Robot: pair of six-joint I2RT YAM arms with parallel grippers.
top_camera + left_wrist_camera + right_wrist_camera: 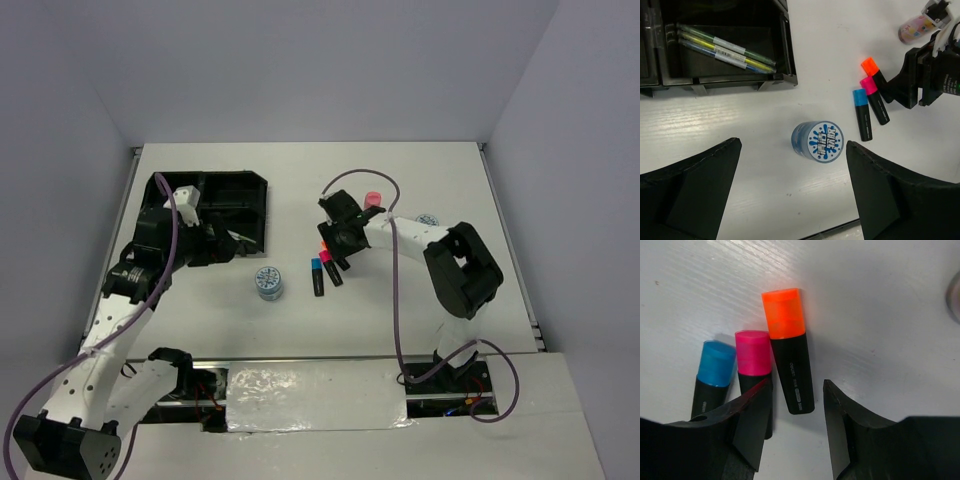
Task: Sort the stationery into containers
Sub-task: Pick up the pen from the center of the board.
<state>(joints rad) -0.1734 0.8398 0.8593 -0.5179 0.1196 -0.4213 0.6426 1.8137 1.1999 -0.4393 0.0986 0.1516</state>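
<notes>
Seen from above, a white table [300,330] held my two arms. My left gripper [791,155] hung with its black fingers [690,185] spread wide apart, holding nothing. A round blue-and-white tin with a splash-patterned lid [817,140] stood upright on the table below the gap, a little toward 1 o'clock from its middle, touching neither finger.

At 10 o'clock from the tin sat the black rectangular plastic tray with ridged compartments [740,80]. Several thin yellow-green and white pens [725,50] lay slanted together in one of its compartments.

At 3 o'clock from the tin, three short black markers lay side by side with caps pointing toward 12: a blue-capped marker [715,370], a pink-capped marker [754,357] and an orange-capped marker [790,350].

My right gripper [796,390] was low over them, fingers parted. The black tail of the orange-capped marker lay in the gap between them; I could not tell whether either finger touched it. The finger at 9 o'clock covered part of the black body of the pink-capped marker.

A small bottle with a pink cap [374,200] stood at 1 o'clock from the markers. A second round blue-and-white tin [428,220] sat further toward 3 o'clock.
</notes>
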